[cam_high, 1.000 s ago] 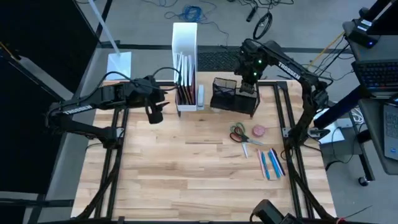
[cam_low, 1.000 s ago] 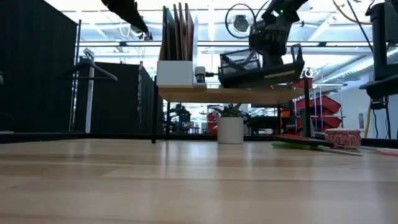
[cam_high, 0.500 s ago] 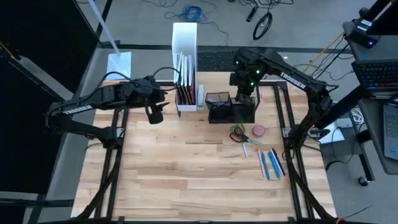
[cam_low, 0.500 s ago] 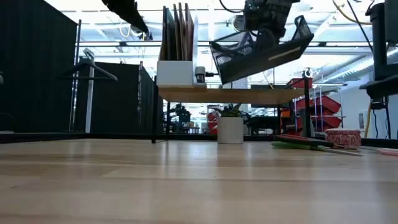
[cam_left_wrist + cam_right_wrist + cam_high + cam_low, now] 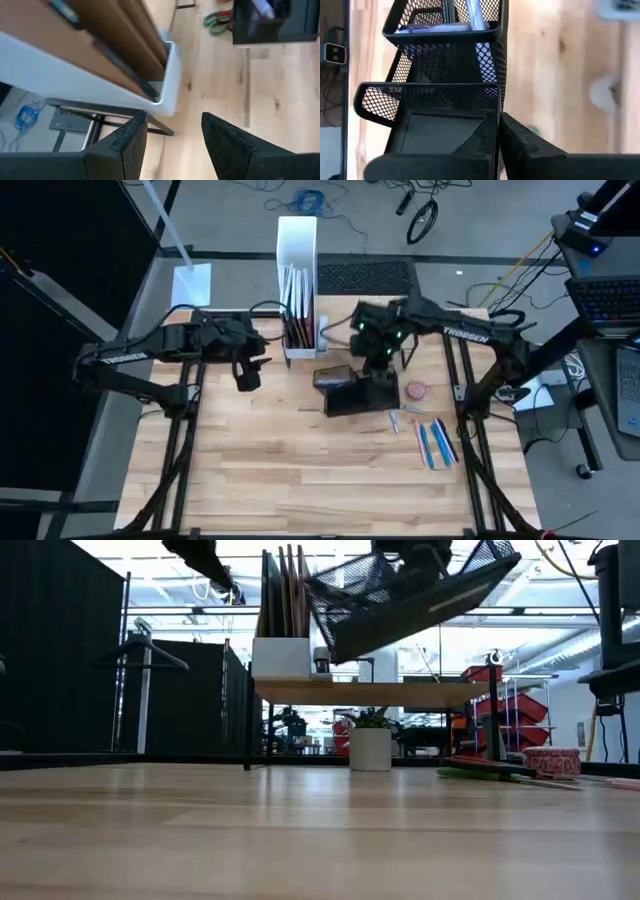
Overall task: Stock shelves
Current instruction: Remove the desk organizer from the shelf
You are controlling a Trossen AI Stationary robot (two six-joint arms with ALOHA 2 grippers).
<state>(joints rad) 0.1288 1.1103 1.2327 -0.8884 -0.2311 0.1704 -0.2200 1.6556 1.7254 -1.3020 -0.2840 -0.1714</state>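
The shelves (image 5: pixel 400 693), a low riser with a light-wood top on black legs, stand at the table's far side. They carry a white file box (image 5: pixel 298 280) filled with brown folders. My right gripper (image 5: pixel 372 370) is shut on a black mesh organizer tray (image 5: pixel 348 392). It holds the tray tilted in the air (image 5: pixel 410 595), above the level of the shelves' top and nearer than the shelves. My left gripper (image 5: pixel 172 140) hovers open beside the file box (image 5: pixel 167 85), with nothing between its fingers. My right gripper pinches one upright mesh wall (image 5: pixel 498 107) of the organizer tray, with one finger (image 5: pixel 487 137) inside a compartment and the other (image 5: pixel 522 145) outside. The tray is lifted clear of the shelves and the table. It hangs tilted, its left end lower in the low view.
Green-handled scissors (image 5: pixel 480 772), a pink tape roll (image 5: pixel 416 391) and several pens (image 5: pixel 435 442) lie on the table's right half. A small white item (image 5: pixel 323 332) stands beside the file box. Bare wood spreads over the near half (image 5: pixel 300 470).
My right gripper has lifted the organizer tray off the shelves' top and carried it up, toward the table's near edge and somewhat to the left. The tray, which was already tilted at the shelves, now hangs tilted and clear of them.
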